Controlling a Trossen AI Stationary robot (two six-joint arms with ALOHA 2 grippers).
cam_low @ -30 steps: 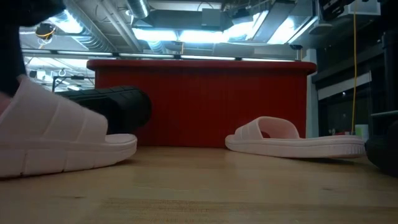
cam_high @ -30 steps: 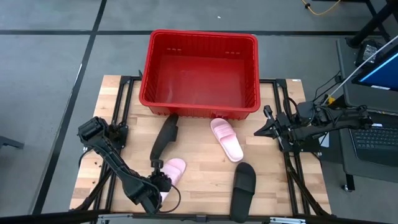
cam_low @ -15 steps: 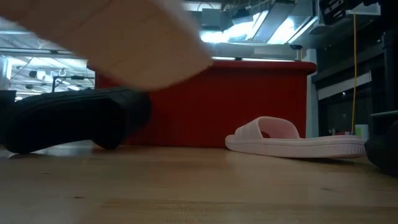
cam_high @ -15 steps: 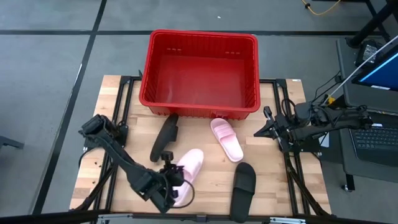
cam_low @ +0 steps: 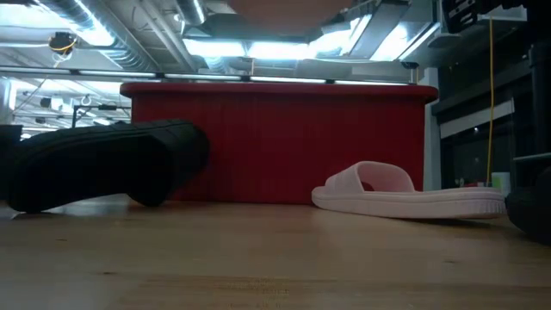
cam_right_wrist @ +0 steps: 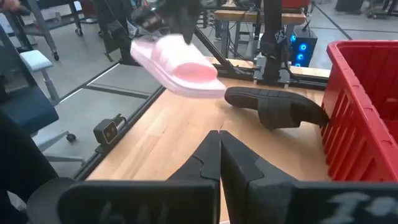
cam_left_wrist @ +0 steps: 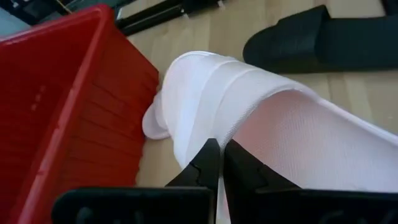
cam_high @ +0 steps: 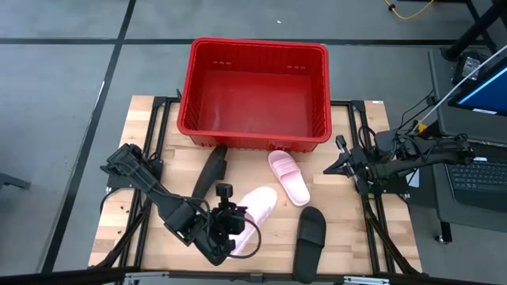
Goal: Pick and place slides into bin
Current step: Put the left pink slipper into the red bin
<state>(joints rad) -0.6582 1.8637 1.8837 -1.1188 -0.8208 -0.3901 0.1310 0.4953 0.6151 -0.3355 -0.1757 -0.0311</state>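
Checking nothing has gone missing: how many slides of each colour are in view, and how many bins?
Pale pink slides: 2, one held by the left gripper at, one on the table
Black slides: 2
Red bin: 1
Total: 5

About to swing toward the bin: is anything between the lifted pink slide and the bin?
Nothing tall. The left gripper holds the pink slide above the table; the black slide and second pink slide lie below the path to the bin.

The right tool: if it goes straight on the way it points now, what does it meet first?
Probably the black slide lying beside the bin; the right tool points across bare table toward it. Depth is unclear.
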